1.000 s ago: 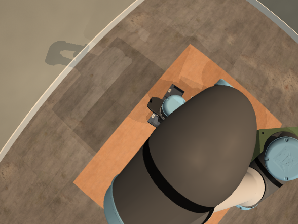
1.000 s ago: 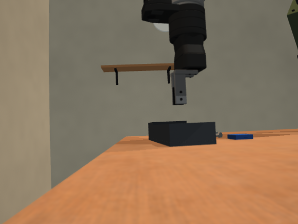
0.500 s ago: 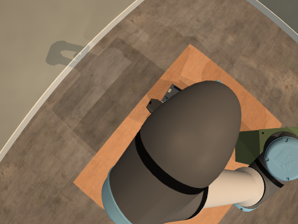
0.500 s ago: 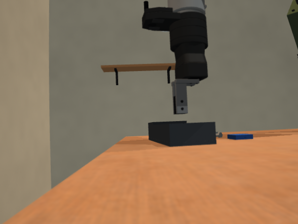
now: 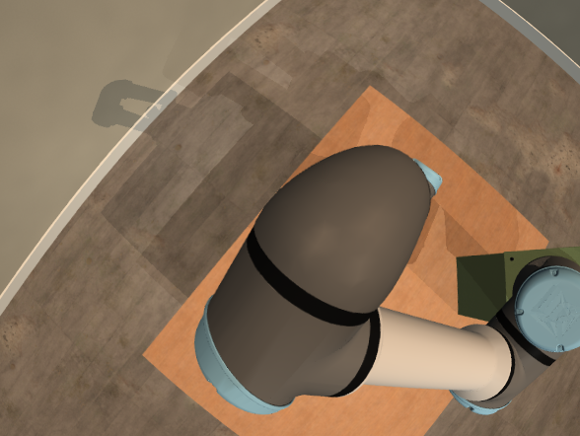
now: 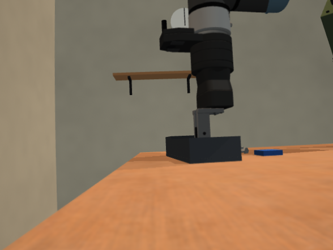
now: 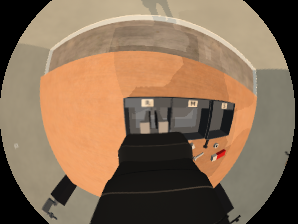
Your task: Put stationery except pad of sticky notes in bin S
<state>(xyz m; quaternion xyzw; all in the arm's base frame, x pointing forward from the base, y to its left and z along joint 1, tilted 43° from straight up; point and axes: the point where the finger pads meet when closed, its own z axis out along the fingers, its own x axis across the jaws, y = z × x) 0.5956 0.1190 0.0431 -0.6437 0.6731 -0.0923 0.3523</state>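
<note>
The slightly parted jaws point(image 6: 203, 134), seemingly gripping nothing, reach into the bin point(image 6: 215, 150) point(image 7: 127, 119) around them. I'd lower straight, centred, clear of its walls.

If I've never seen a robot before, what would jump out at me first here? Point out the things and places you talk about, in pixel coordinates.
Probably the arm's huge dark, rounded elbow point(image 5: 345, 227), which fills the middle of the top view and hides much of the orange table point(image 5: 195, 361) point(image 6: 158, 203) point(image 7: 80, 105). From the side, your eye would likely go to the grey tool point(image 6: 203, 124) point(image 7: 154, 127) reaching down into a dark bin point(image 6: 215, 150) point(image 7: 126, 117), with a flat, bright blue block point(image 6: 268, 152) on the table to the right.
</note>
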